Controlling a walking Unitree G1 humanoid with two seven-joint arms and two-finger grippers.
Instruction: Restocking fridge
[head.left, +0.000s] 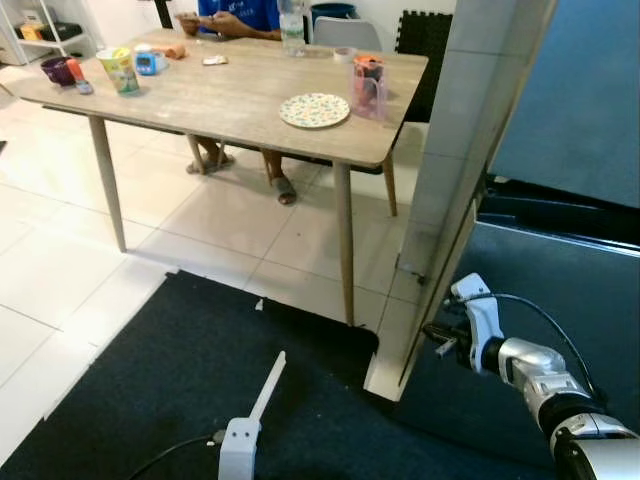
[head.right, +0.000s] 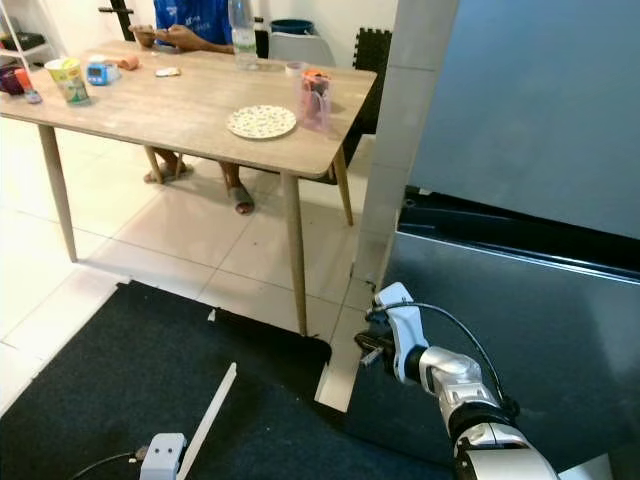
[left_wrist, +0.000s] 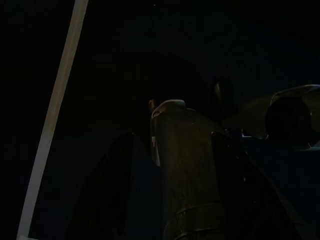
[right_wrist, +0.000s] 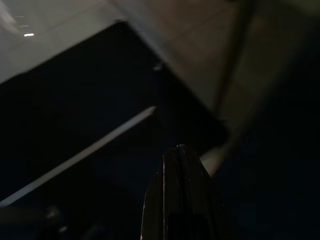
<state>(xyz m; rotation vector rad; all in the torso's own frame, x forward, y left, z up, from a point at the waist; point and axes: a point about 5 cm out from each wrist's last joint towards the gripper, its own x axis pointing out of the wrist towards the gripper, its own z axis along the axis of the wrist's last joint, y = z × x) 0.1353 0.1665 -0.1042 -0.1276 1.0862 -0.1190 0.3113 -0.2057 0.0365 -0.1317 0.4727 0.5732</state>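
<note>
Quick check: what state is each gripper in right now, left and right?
Left gripper: hangs low over the black mat; cannot be told.
Right gripper: fingers together, holding nothing, by the fridge door.

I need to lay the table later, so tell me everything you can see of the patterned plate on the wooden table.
The plate is round, shallow and pale, speckled all over with small coloured marks; its material cannot be told. It lies flat and looks empty, on the wooden table near the front edge, towards the corner closest to the fridge. A pink jug stands just to the right of it, apart from it. Nothing touches the plate except the tabletop.
</note>
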